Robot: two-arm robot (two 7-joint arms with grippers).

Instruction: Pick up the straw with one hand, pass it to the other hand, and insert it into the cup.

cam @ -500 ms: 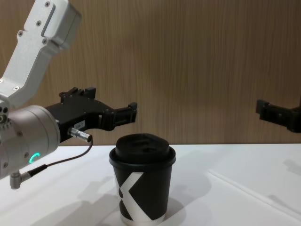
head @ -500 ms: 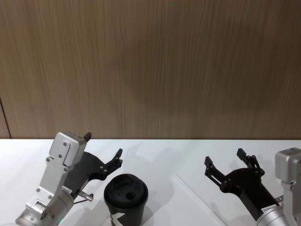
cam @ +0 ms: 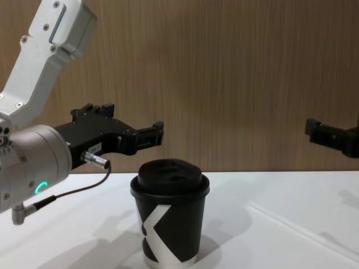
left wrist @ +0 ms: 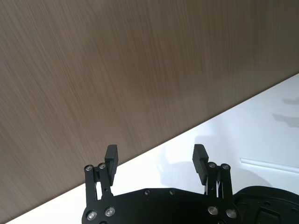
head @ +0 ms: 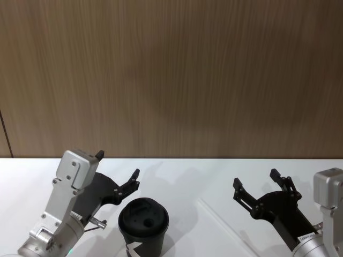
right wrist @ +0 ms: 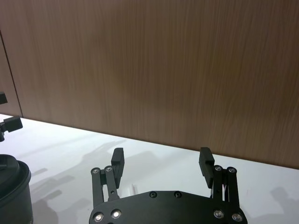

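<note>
The black cup (head: 143,222) with its domed lid stands at the table's near middle, showing a white K-like mark in the chest view (cam: 170,218). The white straw (head: 220,219) lies flat on the table to the cup's right, also seen as a thin line in the chest view (cam: 297,231) and the left wrist view (left wrist: 268,163). My left gripper (head: 118,165), on the wrist with a lit green ring, hovers open just behind and left of the cup. My right gripper (head: 255,179) hovers open above the straw's right side, holding nothing.
A wood-panelled wall (head: 171,75) closes off the back of the white table (head: 177,176). A cable runs from the left wrist's plug (cam: 95,159) back to a second connector under the same arm.
</note>
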